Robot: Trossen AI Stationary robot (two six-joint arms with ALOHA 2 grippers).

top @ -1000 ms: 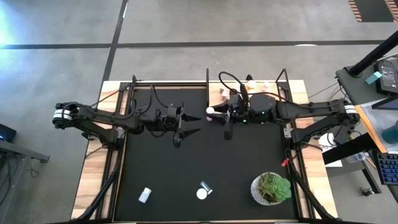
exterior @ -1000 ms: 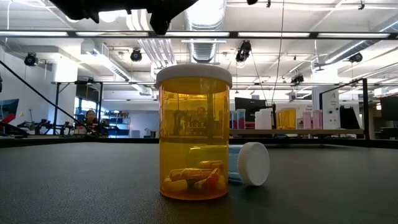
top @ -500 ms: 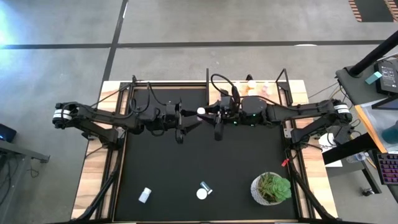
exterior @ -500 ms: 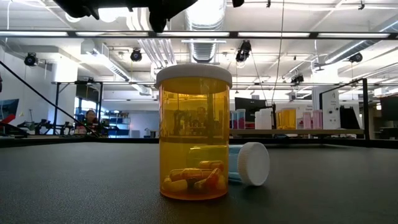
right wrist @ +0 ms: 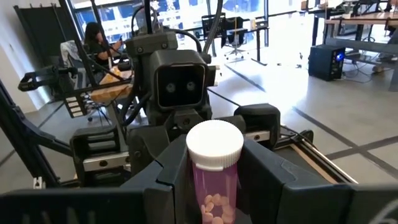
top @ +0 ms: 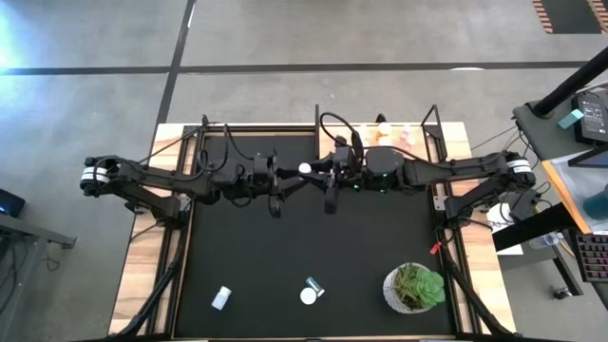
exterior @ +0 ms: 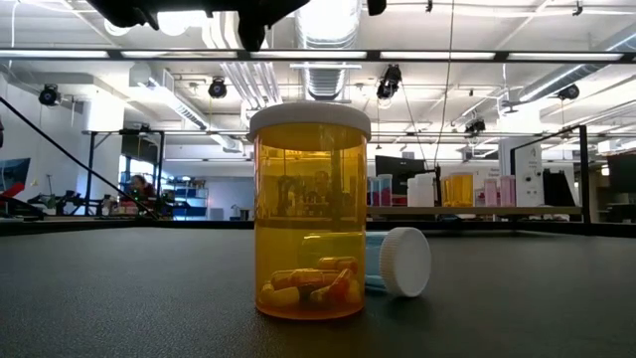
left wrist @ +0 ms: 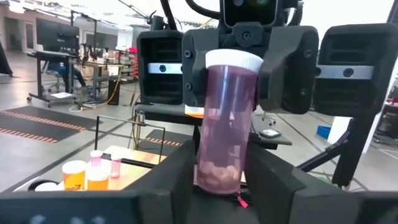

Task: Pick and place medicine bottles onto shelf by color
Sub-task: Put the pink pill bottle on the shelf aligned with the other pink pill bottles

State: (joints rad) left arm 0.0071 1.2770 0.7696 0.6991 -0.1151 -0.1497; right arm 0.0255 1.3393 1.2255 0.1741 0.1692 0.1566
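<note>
Left claw [top: 288,187] closed, pink bottle [left wrist: 225,124] upright

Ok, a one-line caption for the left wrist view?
Both grippers meet mid-air on a pink medicine bottle, the left gripper closing around its base.

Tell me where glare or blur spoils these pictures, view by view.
High view: a bright patch washes out the floor at upper left. Low view: ceiling strip lights glare, but the orange bottle is sharp. Left wrist view: the background is blown out above the pink bottle. Right wrist view: bright windows behind, and the near fingers are soft.
</note>
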